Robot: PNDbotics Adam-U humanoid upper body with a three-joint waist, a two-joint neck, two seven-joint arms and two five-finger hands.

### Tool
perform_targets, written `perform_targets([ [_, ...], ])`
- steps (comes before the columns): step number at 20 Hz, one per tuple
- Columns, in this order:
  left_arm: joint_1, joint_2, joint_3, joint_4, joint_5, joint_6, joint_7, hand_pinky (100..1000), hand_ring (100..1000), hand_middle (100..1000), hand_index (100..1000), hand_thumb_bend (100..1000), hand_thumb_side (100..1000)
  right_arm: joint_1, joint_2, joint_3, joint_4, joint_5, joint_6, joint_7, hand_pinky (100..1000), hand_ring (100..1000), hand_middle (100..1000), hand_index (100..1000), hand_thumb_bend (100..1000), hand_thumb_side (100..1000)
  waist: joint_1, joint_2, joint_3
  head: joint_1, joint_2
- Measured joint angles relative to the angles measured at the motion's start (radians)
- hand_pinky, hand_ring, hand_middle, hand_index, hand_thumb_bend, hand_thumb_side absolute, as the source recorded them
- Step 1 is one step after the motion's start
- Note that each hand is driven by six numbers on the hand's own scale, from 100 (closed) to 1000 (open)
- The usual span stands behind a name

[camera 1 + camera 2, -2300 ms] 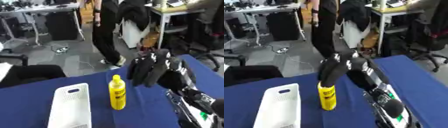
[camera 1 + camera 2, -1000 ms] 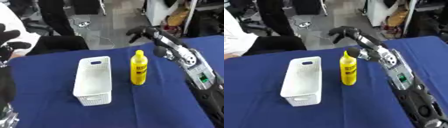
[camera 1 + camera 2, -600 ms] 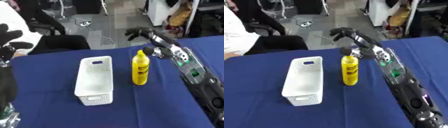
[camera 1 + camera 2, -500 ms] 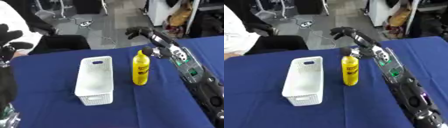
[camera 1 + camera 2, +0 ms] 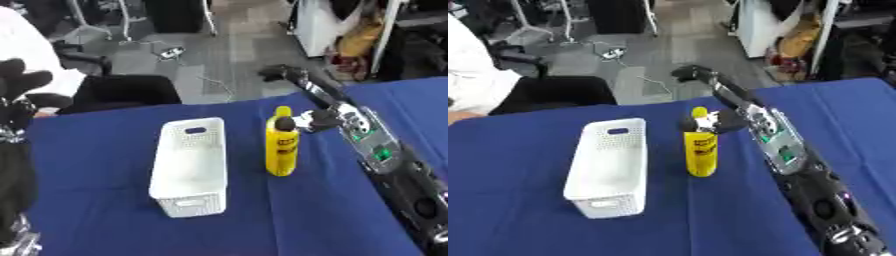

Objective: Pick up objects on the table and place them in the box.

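— Bottle (image 5: 281,145) first: where does it stand from your hand?

— Upright on the blue bench (image 5: 105,210), long axis vertical, just to the right of the white box (image 5: 187,165) and apart from it. My right hand (image 5: 293,79) reaches past it, over the far edge of the bench, so the bottle sits below and to the left of my forearm, near the thumb rather than the wrist.

— Is that hand holding anything?

— Nothing that I can see. Its fingers look stretched out, but they are dark against the floor, so I cannot tell their set for sure.

— And the other hand?

— My left hand (image 5: 19,85) shows at the left edge, well apart from both bottle and box; its fingers I cannot tell either. My right is the nearer one, so I judge it should draw back toward me and drop to the bottle's side, then carry it left into the box
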State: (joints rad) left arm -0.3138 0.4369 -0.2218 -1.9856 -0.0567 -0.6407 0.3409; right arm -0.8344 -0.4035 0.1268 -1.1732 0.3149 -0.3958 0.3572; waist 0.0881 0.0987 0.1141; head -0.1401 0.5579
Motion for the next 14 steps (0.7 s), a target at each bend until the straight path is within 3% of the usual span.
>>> perform_targets([
  [8, 0.0, 0.0, -0.001, 0.0, 0.0, 0.003, -0.004, 651, 755, 826, 850, 292, 943, 0.0, 0.008, -0.013, 0.069, 0.038, 0.019, 0.051, 1000, 873, 875, 944, 864, 795, 0.001, 0.002, 0.0, 0.0, 0.002],
  [12, 0.0, -0.001, -0.001, 0.0, 0.0, 0.003, -0.004, 650, 754, 825, 850, 291, 943, -0.001, 0.018, -0.02, 0.113, 0.066, 0.025, 0.072, 1000, 866, 877, 950, 863, 794, 0.003, 0.007, 0.001, 0.003, 0.02],
  [13, 0.0, -0.001, -0.001, 0.0, 0.0, 0.003, -0.005, 651, 754, 826, 850, 291, 943, -0.001, 0.019, -0.021, 0.124, 0.075, 0.027, 0.077, 1000, 866, 878, 950, 920, 860, 0.003, 0.007, 0.001, 0.003, 0.022],
  [14, 0.0, -0.001, -0.001, 0.0, 0.0, 0.003, -0.005, 650, 754, 825, 850, 291, 943, -0.002, 0.022, -0.025, 0.135, 0.084, 0.028, 0.082, 1000, 865, 877, 953, 863, 794, 0.004, 0.008, 0.001, 0.003, 0.024],
])
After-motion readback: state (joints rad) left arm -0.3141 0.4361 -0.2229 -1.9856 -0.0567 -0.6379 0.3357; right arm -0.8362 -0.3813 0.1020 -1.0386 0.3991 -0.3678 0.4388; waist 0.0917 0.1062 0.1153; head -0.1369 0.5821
